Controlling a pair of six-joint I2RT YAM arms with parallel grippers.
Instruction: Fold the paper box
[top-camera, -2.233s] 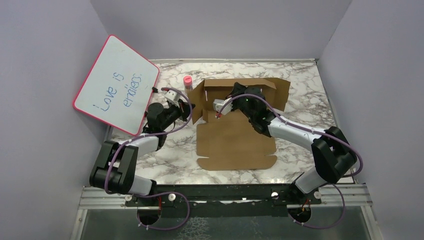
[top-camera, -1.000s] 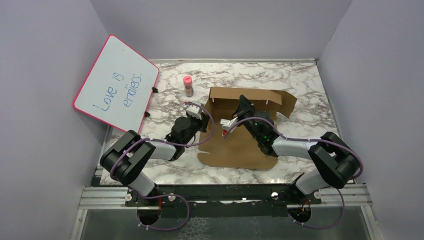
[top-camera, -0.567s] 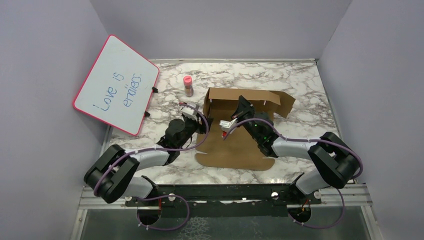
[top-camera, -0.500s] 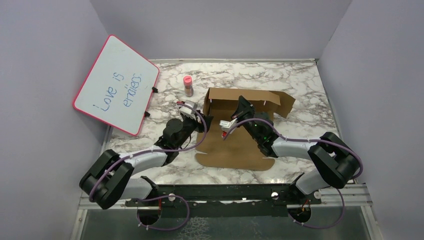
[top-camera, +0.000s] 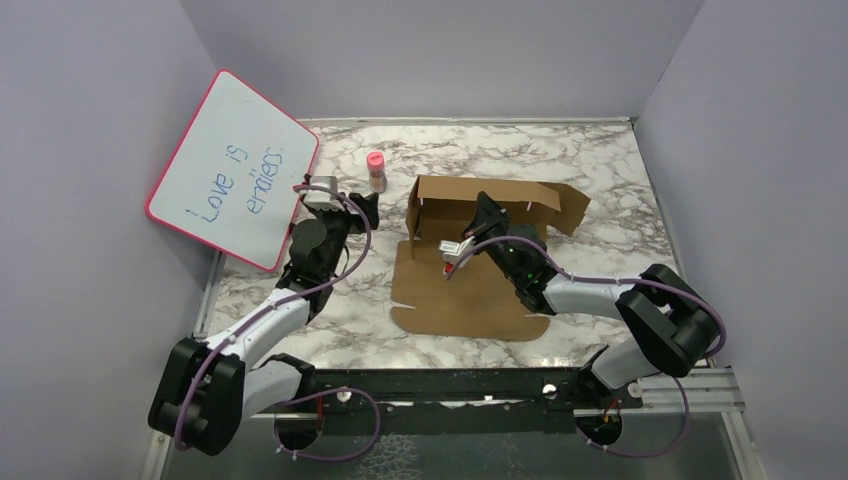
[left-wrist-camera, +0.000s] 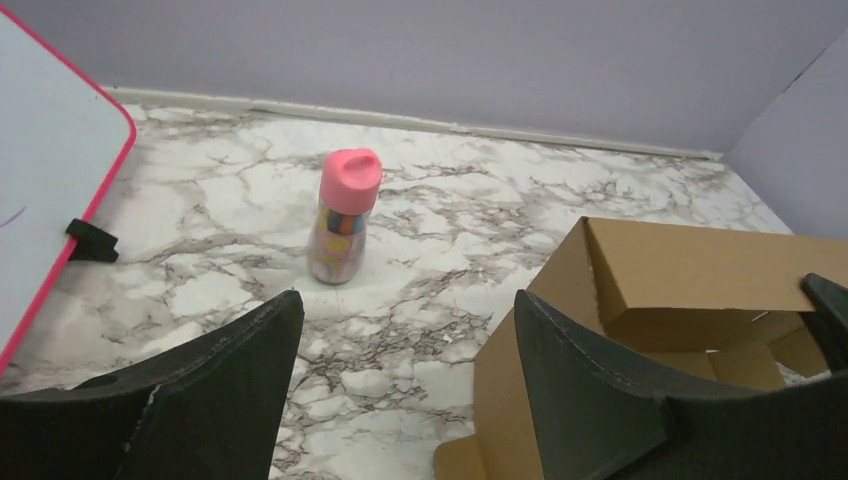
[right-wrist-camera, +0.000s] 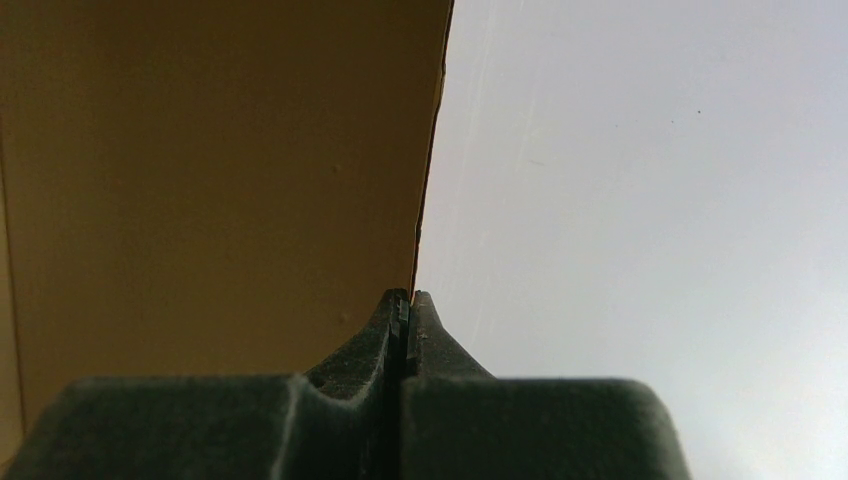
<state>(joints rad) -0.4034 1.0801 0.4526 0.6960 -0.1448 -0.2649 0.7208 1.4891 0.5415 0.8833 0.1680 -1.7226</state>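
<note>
The paper box (top-camera: 465, 295) is brown cardboard lying mid-table, its front panel flat and its back wall (top-camera: 490, 196) folded upright. My right gripper (top-camera: 486, 213) is shut on the front edge of the box's raised top flap. In the right wrist view a cardboard panel (right-wrist-camera: 210, 180) fills the left half, and its edge meets the tip of the shut right gripper (right-wrist-camera: 408, 296). My left gripper (top-camera: 362, 208) is open and empty, off the box's left side. In the left wrist view the left gripper (left-wrist-camera: 407, 300) frames bare marble, with the box (left-wrist-camera: 660, 270) at right.
A small pink-capped bottle (top-camera: 376, 171) stands behind the left gripper, also in the left wrist view (left-wrist-camera: 344, 217). A pink-framed whiteboard (top-camera: 232, 170) leans at the far left. Grey walls enclose the marble table (top-camera: 600, 170) on three sides.
The left gripper has let go, opened and drawn back leftward from the box's left edge toward the whiteboard. The box's left flap settled. The right arm stayed put.
</note>
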